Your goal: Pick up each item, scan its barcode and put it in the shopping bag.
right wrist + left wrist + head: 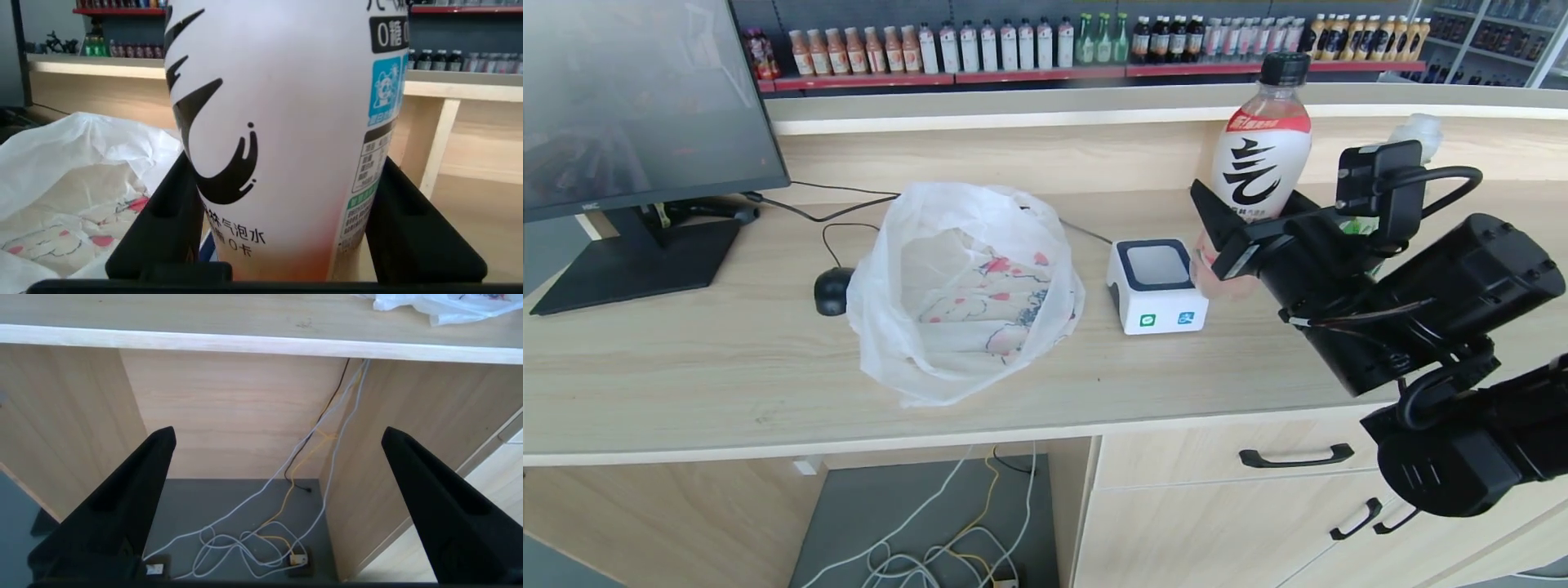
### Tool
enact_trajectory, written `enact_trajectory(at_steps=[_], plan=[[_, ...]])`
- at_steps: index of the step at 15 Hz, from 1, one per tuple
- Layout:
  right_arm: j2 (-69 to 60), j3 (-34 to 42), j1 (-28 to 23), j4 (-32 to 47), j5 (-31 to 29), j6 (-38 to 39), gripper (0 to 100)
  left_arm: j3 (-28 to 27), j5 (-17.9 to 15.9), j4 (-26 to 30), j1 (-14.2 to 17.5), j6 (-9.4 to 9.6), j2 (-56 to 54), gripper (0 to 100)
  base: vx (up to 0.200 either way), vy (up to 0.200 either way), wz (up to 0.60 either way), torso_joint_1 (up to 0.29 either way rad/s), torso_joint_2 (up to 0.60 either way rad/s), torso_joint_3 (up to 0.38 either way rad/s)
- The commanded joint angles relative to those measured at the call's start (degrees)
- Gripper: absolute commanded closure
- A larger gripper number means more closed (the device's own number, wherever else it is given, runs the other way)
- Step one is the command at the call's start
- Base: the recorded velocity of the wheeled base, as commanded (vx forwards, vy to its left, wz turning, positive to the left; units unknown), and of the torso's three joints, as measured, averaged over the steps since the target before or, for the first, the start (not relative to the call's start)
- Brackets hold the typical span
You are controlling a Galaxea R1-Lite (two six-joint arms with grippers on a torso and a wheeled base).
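Note:
My right gripper (1217, 245) is shut on a drink bottle (1260, 155) with a white label, red band and black cap. It holds the bottle upright just right of the small white barcode scanner (1155, 286). In the right wrist view the bottle (286, 131) stands between the two black fingers (159, 224). The white plastic shopping bag (964, 286) lies open on the counter left of the scanner, with a patterned item inside. My left gripper (278, 510) hangs open in front of the counter edge, nothing between its fingers.
A monitor (637, 106) stands at the counter's back left, with a black mouse (832, 290) beside the bag. Another bottle (1417, 135) stands behind the right arm. Drawers (1294, 457) sit under the counter at right; cables (261, 539) lie on the floor below.

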Motion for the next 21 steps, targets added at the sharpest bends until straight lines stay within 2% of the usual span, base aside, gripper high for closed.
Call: enact_trajectory(at_steps=[1,13,21], plan=[[0.63,-0.42,-0.34,0.1,-0.11,-0.01,100,0.0,-0.01,-0.01,0.04,-0.01,-0.02,0,0.0,0.2,0.0,-0.002,-0.01,-0.002],[1.51,-4.64,-0.34,0.1,-0.28,0.51,100,0.0,-0.01,-0.01,0.04,0.17,-0.02,0,0.0,0.2,0.0,0.006,0.01,0.002],[0.1,-5.08,0.62,0.1,-0.37,0.25,100,0.0,-0.01,-0.01,0.04,0.08,-0.02,0,0.0,0.0,0.0,0.0,0.0,0.0]])
